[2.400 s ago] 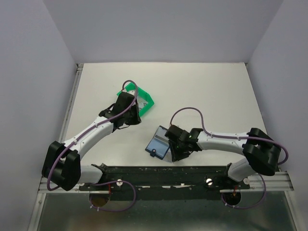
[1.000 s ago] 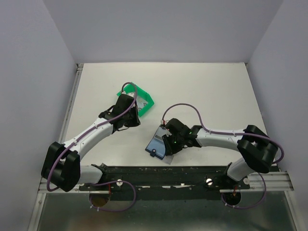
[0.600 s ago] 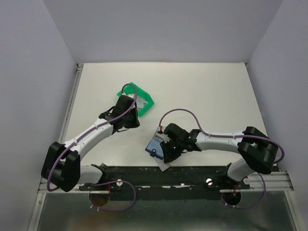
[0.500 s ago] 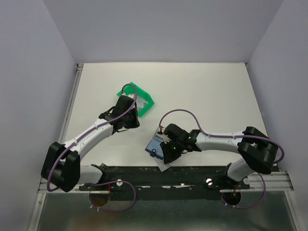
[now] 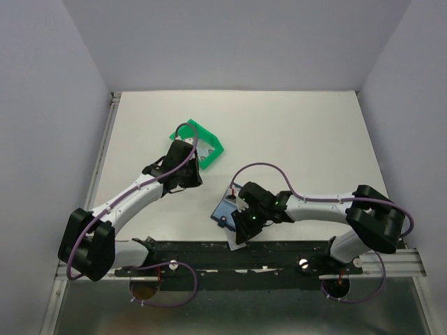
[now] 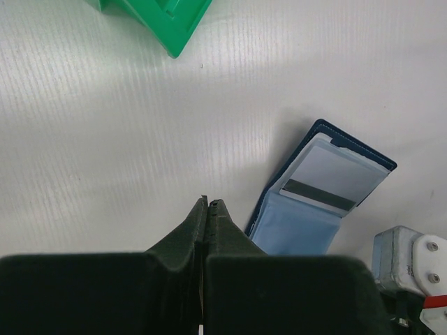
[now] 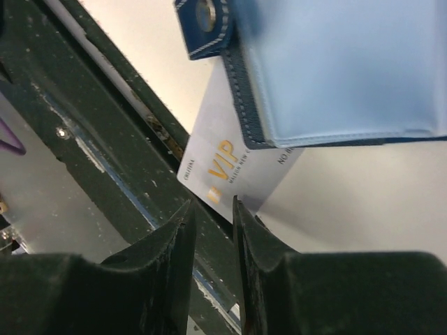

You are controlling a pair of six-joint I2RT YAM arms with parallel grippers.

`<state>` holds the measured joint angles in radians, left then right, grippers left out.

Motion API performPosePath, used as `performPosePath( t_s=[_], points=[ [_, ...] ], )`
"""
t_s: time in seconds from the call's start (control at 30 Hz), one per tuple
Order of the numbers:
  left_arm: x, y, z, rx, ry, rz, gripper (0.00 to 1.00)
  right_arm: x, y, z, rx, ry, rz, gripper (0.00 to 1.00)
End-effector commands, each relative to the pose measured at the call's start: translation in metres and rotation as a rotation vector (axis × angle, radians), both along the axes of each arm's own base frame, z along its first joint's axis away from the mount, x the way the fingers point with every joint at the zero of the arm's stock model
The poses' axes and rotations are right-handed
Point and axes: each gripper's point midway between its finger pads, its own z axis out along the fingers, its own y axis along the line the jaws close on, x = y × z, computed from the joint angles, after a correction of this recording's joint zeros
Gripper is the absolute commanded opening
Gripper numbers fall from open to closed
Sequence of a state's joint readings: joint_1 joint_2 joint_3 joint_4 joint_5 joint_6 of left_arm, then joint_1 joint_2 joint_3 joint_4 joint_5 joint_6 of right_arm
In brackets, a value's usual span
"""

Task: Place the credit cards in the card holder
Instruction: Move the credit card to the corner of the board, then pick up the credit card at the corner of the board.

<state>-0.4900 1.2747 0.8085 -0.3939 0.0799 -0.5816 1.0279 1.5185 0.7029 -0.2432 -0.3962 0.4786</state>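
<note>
The dark blue card holder [image 6: 318, 209] lies open on the white table, with a black-striped credit card [image 6: 334, 176] tucked in its pocket. A second silver credit card [image 7: 234, 171] printed "VIP" lies half under the holder [image 7: 335, 70] and juts over the table's near edge. My right gripper [image 7: 211, 206] is partly open, its fingertips at that card's outer edge. In the top view it [image 5: 242, 227] hangs over the holder [image 5: 224, 209], and the card [image 5: 237, 242] shows below it. My left gripper [image 6: 208, 202] is shut and empty, left of the holder.
A green plastic bin [image 5: 204, 143] stands behind the left gripper [image 5: 187, 174]. The black mounting rail [image 7: 105, 132] runs right under the jutting card. The holder's snap tab [image 7: 202, 21] points toward the rail.
The right gripper has moved toward the near edge, over the holder, to the jutting card. The left arm has barely moved.
</note>
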Motion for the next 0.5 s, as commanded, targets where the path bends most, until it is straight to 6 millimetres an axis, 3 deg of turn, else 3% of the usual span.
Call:
performPosePath(
  t_s=[0.0,0.17,0.3,0.47],
  points=[
    [-0.001,0.002,0.006,-0.021,-0.02,0.015,0.03,-0.011,0.013,0.006,0.055,0.033,0.029,0.35],
    [-0.002,0.002,0.005,-0.024,-0.017,0.011,0.02,-0.011,0.012,0.012,0.081,0.021,0.005,0.36],
    [-0.003,0.0,0.005,-0.036,-0.016,0.014,0.03,-0.001,-0.013,0.01,-0.003,-0.043,-0.117,0.39],
    [-0.004,-0.004,0.007,-0.058,-0.021,0.01,0.03,-0.009,-0.03,0.002,-0.037,0.011,-0.239,0.57]
  ],
)
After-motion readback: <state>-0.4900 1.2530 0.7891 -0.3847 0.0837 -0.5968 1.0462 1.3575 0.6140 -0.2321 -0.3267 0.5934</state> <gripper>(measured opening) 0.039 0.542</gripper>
